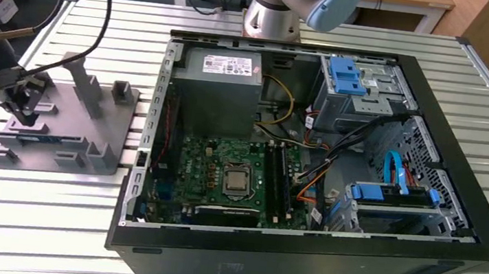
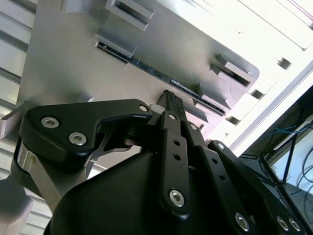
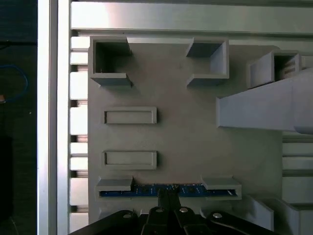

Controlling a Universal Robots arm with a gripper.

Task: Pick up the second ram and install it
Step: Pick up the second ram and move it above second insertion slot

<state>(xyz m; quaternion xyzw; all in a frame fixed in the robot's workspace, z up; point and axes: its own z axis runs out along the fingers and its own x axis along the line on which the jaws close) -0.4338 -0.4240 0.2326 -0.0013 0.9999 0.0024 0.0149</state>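
One gripper (image 3: 167,194), centred over second ram (image 3: 146,190)

Matt plastic plate (image 3: 186,132), matt end effector (image 3: 167,195)

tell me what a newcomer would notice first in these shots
The big black open computer case in the middle of the exterior view, its green motherboard laid bare. At that view's left, the gripper hangs over a grey holder plate. In the first wrist view, the second ram stands on edge in the plate's slot, the gripper at its middle.
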